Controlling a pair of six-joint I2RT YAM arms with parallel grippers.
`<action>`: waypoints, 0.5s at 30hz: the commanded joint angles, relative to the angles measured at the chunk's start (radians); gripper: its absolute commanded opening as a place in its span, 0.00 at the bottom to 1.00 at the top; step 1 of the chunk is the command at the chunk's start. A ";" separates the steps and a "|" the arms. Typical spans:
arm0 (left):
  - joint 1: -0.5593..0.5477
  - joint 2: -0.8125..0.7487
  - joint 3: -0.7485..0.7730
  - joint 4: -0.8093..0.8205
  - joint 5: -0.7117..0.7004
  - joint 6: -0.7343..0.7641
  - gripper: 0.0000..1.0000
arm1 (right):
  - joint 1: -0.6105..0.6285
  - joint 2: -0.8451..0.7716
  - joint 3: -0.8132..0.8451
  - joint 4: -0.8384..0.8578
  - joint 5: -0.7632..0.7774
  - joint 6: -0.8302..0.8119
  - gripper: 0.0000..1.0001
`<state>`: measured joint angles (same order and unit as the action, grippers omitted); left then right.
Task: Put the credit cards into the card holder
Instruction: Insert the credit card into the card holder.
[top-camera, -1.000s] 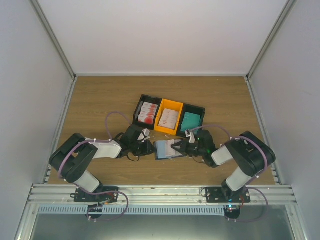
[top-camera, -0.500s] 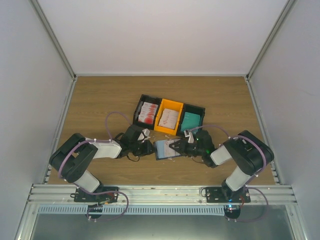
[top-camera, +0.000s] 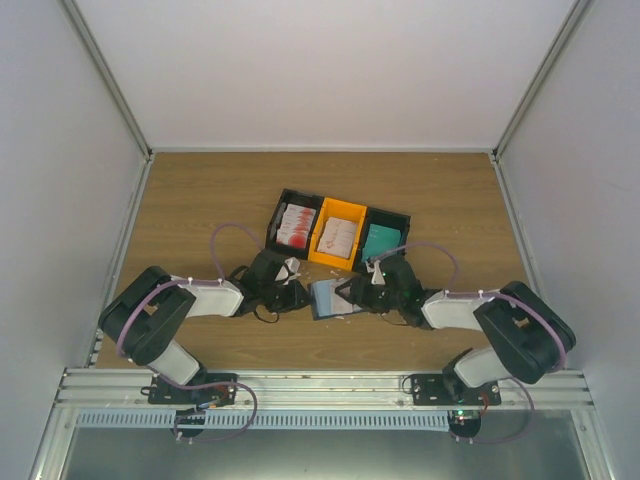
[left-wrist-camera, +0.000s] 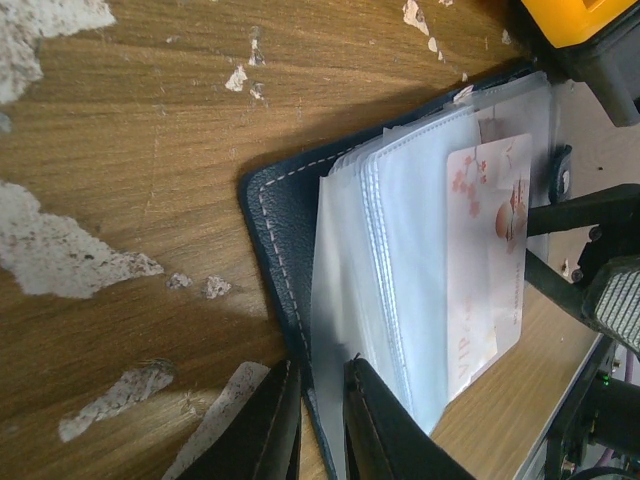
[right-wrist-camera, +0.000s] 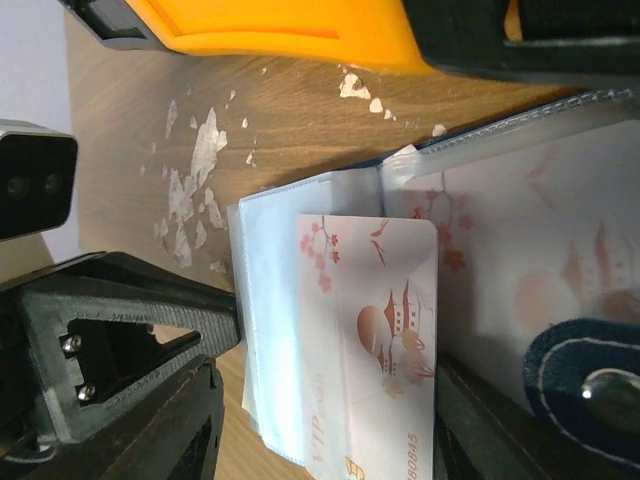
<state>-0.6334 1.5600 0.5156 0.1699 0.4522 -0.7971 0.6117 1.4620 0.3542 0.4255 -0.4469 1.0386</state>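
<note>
The card holder (top-camera: 326, 298) lies open on the table, navy cover (left-wrist-camera: 276, 235) down, clear sleeves fanned. A white credit card with pink print (right-wrist-camera: 372, 335) sits partly in a sleeve; it also shows in the left wrist view (left-wrist-camera: 487, 262). My left gripper (left-wrist-camera: 320, 378) (top-camera: 297, 292) is shut on the holder's edge, cover and sleeve pinched between its fingers. My right gripper (right-wrist-camera: 330, 378) (top-camera: 351, 292) stands open, one finger on each side of the card. More credit cards are stacked in bins: red-white (top-camera: 296, 224), pale pink (top-camera: 338, 236), teal (top-camera: 383, 241).
Three bins stand in a row just behind the holder: black (top-camera: 288, 198), orange (top-camera: 350, 208), black (top-camera: 398, 216). The orange bin's wall (right-wrist-camera: 290, 30) is close above the right fingers. White scraps (left-wrist-camera: 60, 265) speckle the wood. The holder's clasp strap (right-wrist-camera: 590, 372) lies by the right finger.
My right gripper has opened off the card, which stays in the sleeve, and the right arm's elbow has swung out to the right. The left arm has not moved.
</note>
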 joint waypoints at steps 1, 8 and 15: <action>-0.008 0.014 -0.025 -0.033 -0.022 0.006 0.16 | 0.038 -0.035 0.053 -0.260 0.182 -0.058 0.58; -0.008 0.011 -0.026 -0.025 -0.018 0.004 0.16 | 0.110 -0.055 0.116 -0.379 0.323 -0.070 0.69; -0.008 0.015 -0.026 -0.020 -0.014 0.009 0.16 | 0.189 0.001 0.209 -0.479 0.436 -0.098 0.70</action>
<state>-0.6334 1.5600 0.5156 0.1711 0.4534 -0.7971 0.7624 1.4204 0.5209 0.0689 -0.1314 0.9730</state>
